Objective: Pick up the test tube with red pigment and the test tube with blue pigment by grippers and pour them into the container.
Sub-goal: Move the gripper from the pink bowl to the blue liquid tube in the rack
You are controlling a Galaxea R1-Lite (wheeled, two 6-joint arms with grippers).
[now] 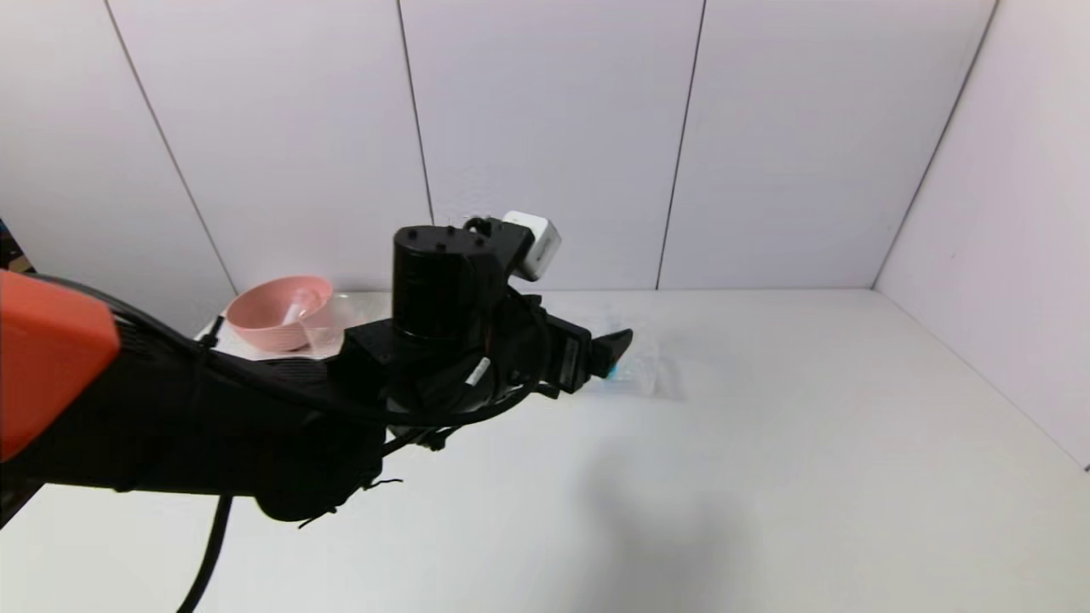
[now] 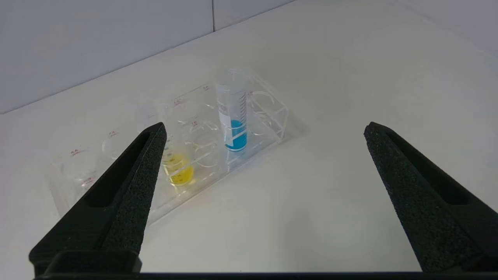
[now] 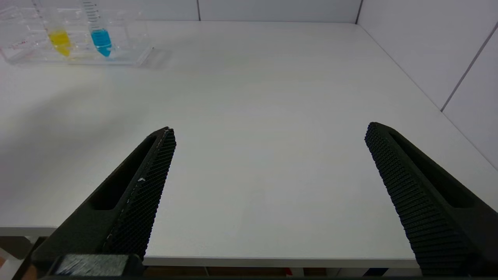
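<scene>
My left gripper (image 1: 615, 346) (image 2: 264, 128) is open and empty, held above the table just short of the clear tube rack (image 2: 272, 116). The test tube with blue pigment (image 2: 233, 120) stands upright in the rack near its end, slightly off the middle of my open jaws. It also shows in the right wrist view (image 3: 99, 37). A yellow-liquid tube (image 2: 179, 171) stands beside it, partly behind one finger. The test tube with red pigment and the container are out of view. My right gripper (image 3: 270, 132) is open and empty over the table's front edge, far from the rack.
A pink bowl (image 1: 281, 311) stands at the back left of the white table (image 1: 766, 468), with something clear and faint beside it. My left arm hides most of the rack (image 1: 651, 375) in the head view. Walls close the table's back and right.
</scene>
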